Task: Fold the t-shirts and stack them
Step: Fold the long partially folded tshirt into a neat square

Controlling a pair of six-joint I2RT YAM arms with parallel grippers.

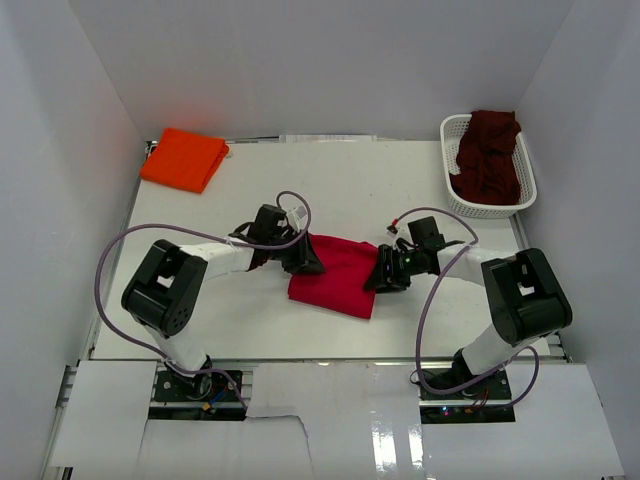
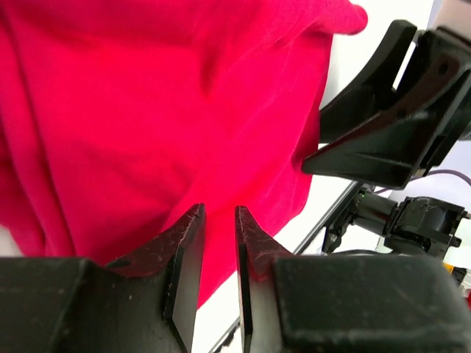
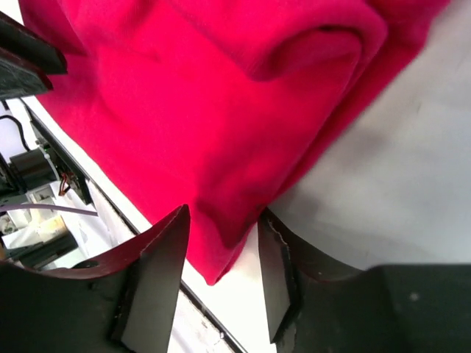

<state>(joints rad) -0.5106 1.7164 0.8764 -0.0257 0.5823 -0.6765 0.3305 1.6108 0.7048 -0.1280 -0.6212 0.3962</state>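
You have one shirt done: the orange t-shirt (image 1: 183, 158) lies folded at the desk's (image 1: 340, 190) far left corner. The red t-shirt (image 1: 335, 278) sits mid-desk, partly folded. Your left end effector (image 2: 218, 213) hangs narrowly open over it, gripping nothing; the right end effector (image 3: 224, 217) stands open astride its corner. The maroon t-shirt (image 1: 488, 155) lies crumpled in the basket (image 1: 447, 130); nothing is stacked.

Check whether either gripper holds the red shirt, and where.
Right gripper: open, straddling a corner of the red t-shirt, not gripping. Left gripper: nearly closed over it; hold cannot be told.
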